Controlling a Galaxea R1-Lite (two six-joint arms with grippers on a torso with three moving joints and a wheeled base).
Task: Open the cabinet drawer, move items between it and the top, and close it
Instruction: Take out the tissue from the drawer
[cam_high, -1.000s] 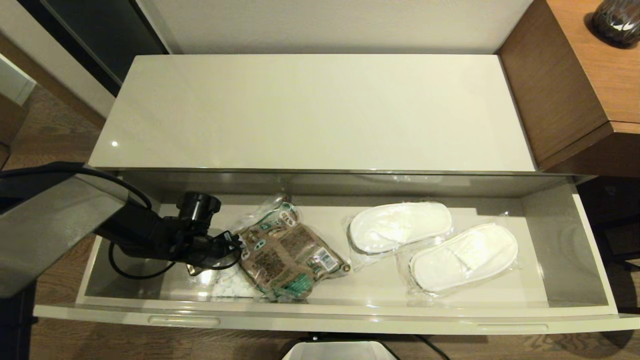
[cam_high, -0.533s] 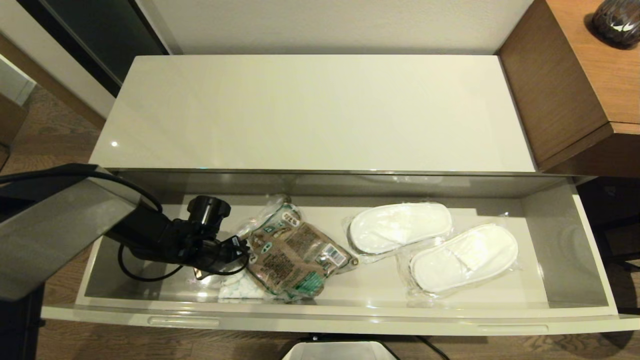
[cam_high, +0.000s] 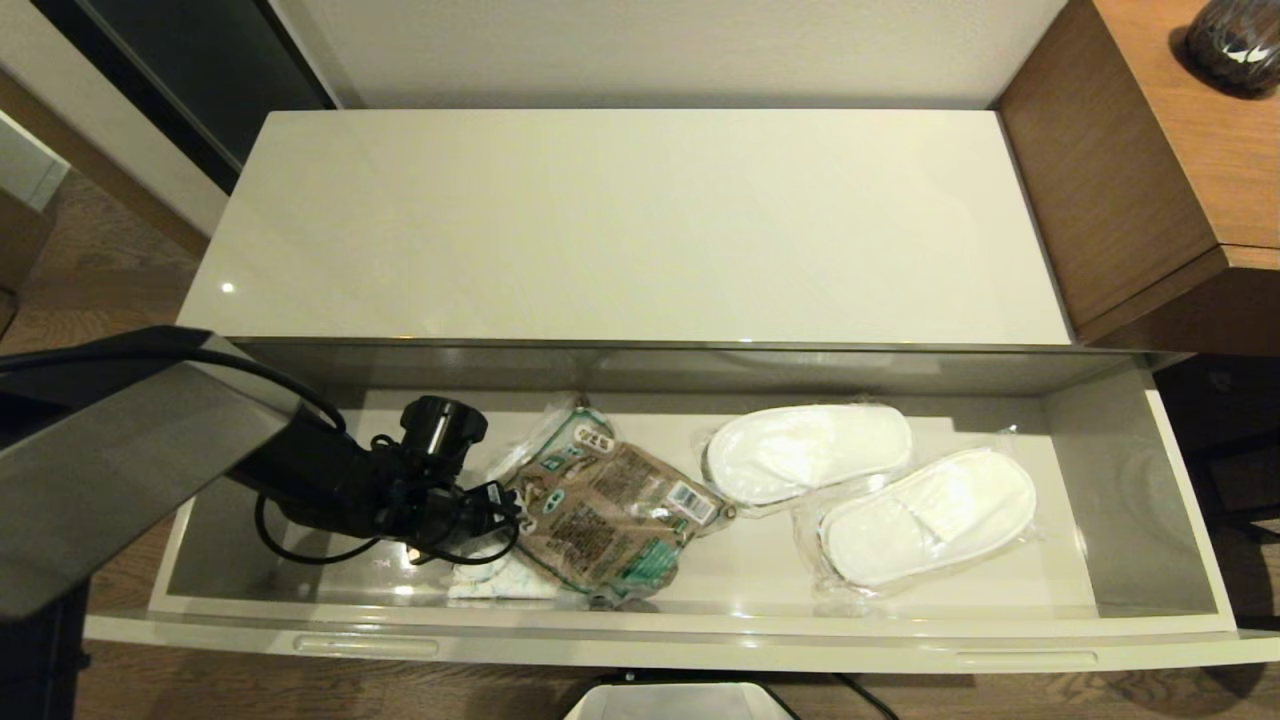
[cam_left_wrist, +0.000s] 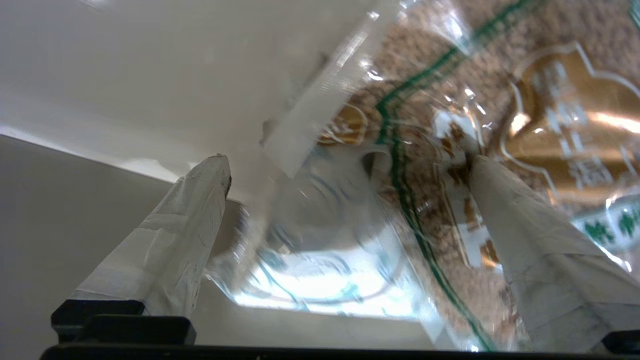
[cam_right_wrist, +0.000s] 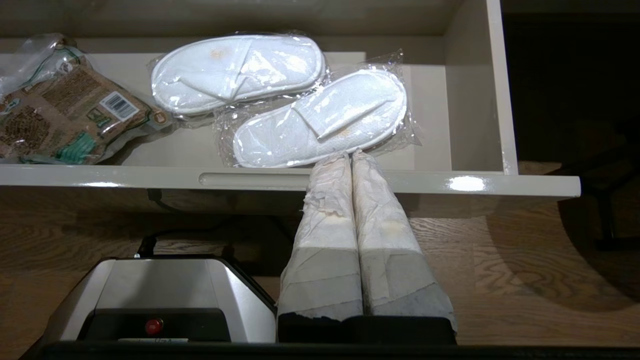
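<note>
No wording can be read. The brown-and-green packet, lying just left of the slippers, carries a white barcode label and pale characters too blurred to make out.
</note>
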